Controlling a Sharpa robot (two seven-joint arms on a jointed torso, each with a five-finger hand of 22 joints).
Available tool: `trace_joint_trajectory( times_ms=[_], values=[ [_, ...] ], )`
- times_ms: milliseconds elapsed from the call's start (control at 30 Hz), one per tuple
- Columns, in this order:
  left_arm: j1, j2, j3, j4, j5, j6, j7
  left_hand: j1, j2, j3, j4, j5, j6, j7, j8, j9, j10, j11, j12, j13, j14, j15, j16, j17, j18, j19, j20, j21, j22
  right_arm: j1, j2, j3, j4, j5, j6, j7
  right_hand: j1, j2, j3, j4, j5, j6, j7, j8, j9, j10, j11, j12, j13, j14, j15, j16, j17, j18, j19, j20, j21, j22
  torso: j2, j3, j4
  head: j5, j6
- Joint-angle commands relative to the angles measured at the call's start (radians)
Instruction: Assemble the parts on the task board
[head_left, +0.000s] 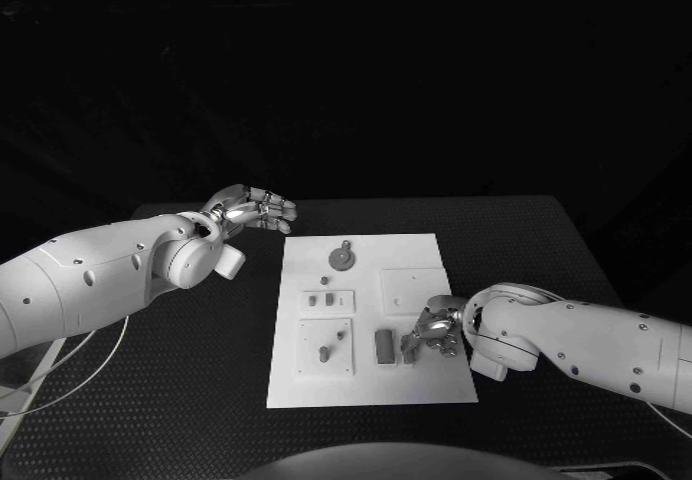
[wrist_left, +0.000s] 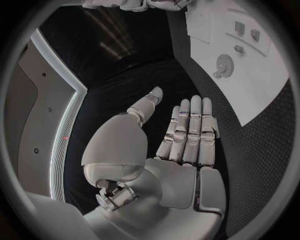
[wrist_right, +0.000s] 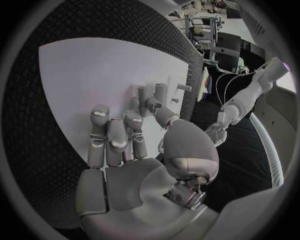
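The board (head_left: 372, 320) is lying in the middle of the counter (head_left: 548, 250), with its long axis running away from the robot. Grey parts are sitting on it: a round part (head_left: 342, 257) near the far end, small parts (head_left: 323, 297) left of centre, a peg (head_left: 326, 352) in the near-left plate, and a block (head_left: 384, 346) lying flat just beside the right hand (head_left: 437, 330).

The right hand is hovering over the board's near-right area, its fingers (wrist_right: 115, 137) loosely curled, holding a small grey block between thumb and index finger. In the right wrist view the thumb is closed against the block.

The left hand (head_left: 254, 210) is hovering off the board's far-left corner, flat and empty, with its fingers (wrist_left: 190, 130) straight and pressed side by side.

The other block is lying to the left of the right fingers, and its long axis is running along the board. The right hand is by far the nearer, so the next grasp is probably its job.
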Motion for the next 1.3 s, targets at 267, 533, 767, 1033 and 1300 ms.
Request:
trace_joint_trajectory(
  times_ms=[267, 533, 767, 1033, 1300],
  values=[
    [0.001, 0.000, 0.001, 0.003, 0.006, 0.013, 0.009, -0.013, 0.000, -0.005, -0.002, 0.004, -0.008, -0.001, 0.006, -0.001, -0.008, 0.001, 0.004, -0.001, 0.004, 0.003, -0.004, 0.002, 0.001, -0.004, 0.002, 0.004, -0.001, -0.002, 0.001, -0.001, 0.000, -0.003, 0.004, 0.012, -0.085, -0.085, 0.002, 0.044, 0.001, -0.021, 0.021, -0.015, -0.008, -0.005, 0.003, -0.007, -0.002, -0.001, -0.002, -0.009, -0.010, 0.039, 0.011, -0.007, -0.010, 0.000, 0.000, 0.0003, 0.0000, 0.000, -0.001],
    [0.001, 0.001, 0.001, 0.003, 0.006, 0.013, 0.010, -0.013, 0.000, -0.005, -0.002, 0.004, -0.008, -0.001, 0.006, -0.001, -0.008, 0.001, 0.004, -0.001, 0.004, 0.003, -0.005, 0.003, 0.001, -0.004, 0.002, 0.004, -0.001, -0.002, -0.001, -0.001, -0.001, -0.003, 0.001, 0.013, -0.097, -0.126, 0.030, 0.077, 0.001, -0.023, 0.023, -0.019, -0.010, -0.006, 0.004, -0.008, -0.002, -0.001, -0.001, -0.010, -0.012, 0.039, 0.016, -0.011, -0.013, -0.002, 0.000, 0.0005, -0.0006, 0.001, -0.002],
    [0.001, 0.000, 0.001, 0.002, 0.006, 0.013, 0.009, -0.013, 0.000, -0.005, -0.002, 0.004, -0.008, -0.001, 0.006, -0.001, -0.008, 0.001, 0.004, -0.001, 0.004, 0.003, -0.005, 0.004, 0.002, -0.004, 0.002, 0.004, -0.001, -0.002, -0.004, -0.001, 0.000, -0.005, -0.004, 0.016, -0.091, -0.121, 0.038, 0.078, 0.001, -0.023, 0.023, -0.019, -0.010, -0.005, 0.004, -0.007, -0.001, 0.000, -0.001, -0.009, -0.011, 0.039, 0.017, -0.012, -0.013, -0.002, 0.000, 0.0008, -0.0002, 0.001, -0.003],
    [0.001, 0.001, 0.001, 0.001, 0.006, 0.013, 0.010, -0.013, 0.000, -0.005, -0.002, 0.004, -0.008, -0.001, 0.006, -0.001, -0.008, 0.001, 0.004, -0.001, 0.004, 0.003, -0.006, 0.004, 0.002, -0.004, 0.002, 0.004, -0.001, -0.002, -0.025, -0.001, 0.007, -0.025, -0.022, 0.050, -0.086, -0.116, 0.038, 0.071, 0.001, -0.023, 0.023, -0.019, -0.009, -0.005, 0.004, -0.006, -0.001, 0.001, -0.001, -0.008, -0.010, 0.039, 0.017, -0.013, -0.012, -0.001, 0.000, 0.0003, 0.0000, 0.001, -0.001],
    [0.001, 0.003, 0.001, -0.008, 0.015, 0.012, 0.020, -0.013, -0.001, -0.006, -0.003, 0.004, -0.008, -0.001, 0.006, -0.001, -0.008, 0.001, 0.004, -0.001, 0.005, 0.003, -0.006, 0.005, 0.001, -0.004, 0.002, 0.004, -0.001, 0.023, -0.059, 0.001, 0.031, 0.017, -0.045, 0.149, -0.098, -0.169, 0.050, 0.098, 0.001, -0.037, 0.027, -0.028, -0.012, -0.010, 0.008, -0.008, -0.001, -0.006, 0.001, -0.013, -0.022, 0.039, 0.017, -0.013, -0.016, -0.003, -0.003, 0.0002, -0.0020, -0.001, 0.018]
  ],
)
